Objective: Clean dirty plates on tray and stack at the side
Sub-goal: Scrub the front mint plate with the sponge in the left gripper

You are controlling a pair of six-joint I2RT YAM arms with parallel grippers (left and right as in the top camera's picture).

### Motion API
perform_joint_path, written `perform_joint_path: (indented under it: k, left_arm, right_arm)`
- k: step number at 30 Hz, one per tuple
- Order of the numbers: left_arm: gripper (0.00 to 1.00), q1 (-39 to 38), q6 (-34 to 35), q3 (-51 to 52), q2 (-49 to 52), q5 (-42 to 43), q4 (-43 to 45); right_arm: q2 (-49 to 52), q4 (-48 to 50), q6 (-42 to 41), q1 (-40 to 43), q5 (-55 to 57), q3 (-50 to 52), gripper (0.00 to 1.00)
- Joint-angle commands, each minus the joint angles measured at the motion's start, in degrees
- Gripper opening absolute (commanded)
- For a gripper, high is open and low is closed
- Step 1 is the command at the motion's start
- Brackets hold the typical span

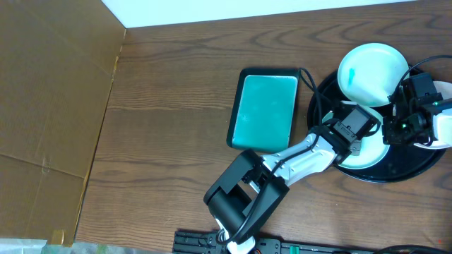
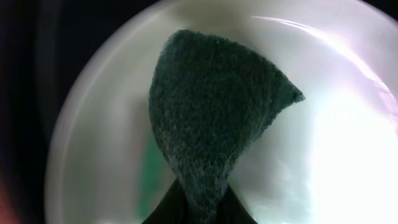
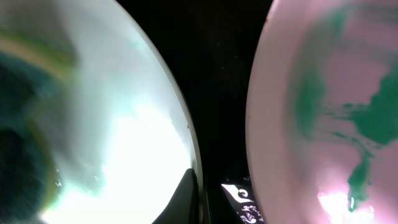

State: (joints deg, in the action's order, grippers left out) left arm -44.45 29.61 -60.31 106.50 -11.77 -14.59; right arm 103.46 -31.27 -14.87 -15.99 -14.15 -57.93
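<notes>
The round black tray [image 1: 319, 106] sits at the right and holds three plates. One plate [image 1: 372, 73] lies at the back, one [image 1: 445, 127] at the right edge, one [image 1: 353, 159] at the front. My left gripper [image 1: 355, 132] is shut on a dark green sponge [image 2: 211, 112] and presses it on the front plate [image 2: 93, 124]. My right gripper [image 1: 404, 123] grips that plate's rim [image 3: 155, 93], with one finger [image 3: 189, 196] showing on top. The right plate [image 3: 323, 106] carries green-blue smears.
A rectangular teal tray with a black rim [image 1: 265, 109] lies left of the round tray. A cardboard sheet [image 1: 49, 106] covers the table's left side. A black cable [image 1: 311, 88] runs between the two trays. The arm bases stand at the front edge.
</notes>
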Motion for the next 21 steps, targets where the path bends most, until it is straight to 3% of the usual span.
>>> perform_joint_path:
  k: [1, 7, 14, 17, 21]
  left_arm:
    - [0.08, 3.10, -1.99, 0.79, 0.26, -13.51, -1.66]
    - [0.08, 4.59, -1.90, -0.15, -4.83, -10.62, -1.36]
    - [0.07, 4.50, 7.43, 0.00, -7.54, 15.39, 4.13]
    - [0.07, 4.24, 12.20, 0.20, -5.55, 17.25, 4.44]
    - [0.07, 4.44, 11.65, 0.20, -1.33, 17.09, 4.70]
  right_arm:
    - [1.90, -1.05, 0.20, -0.57, 0.85, 0.61, 0.01]
    - [1.90, -1.75, 0.35, -0.57, 1.99, 0.61, 0.01]
    - [1.90, -1.73, 0.35, -0.57, 2.10, 0.63, 0.01]
    - [1.90, -1.73, 0.33, -0.57, 2.10, 0.63, 0.01]
    - [1.90, -1.75, 0.35, -0.57, 2.10, 0.63, 0.01]
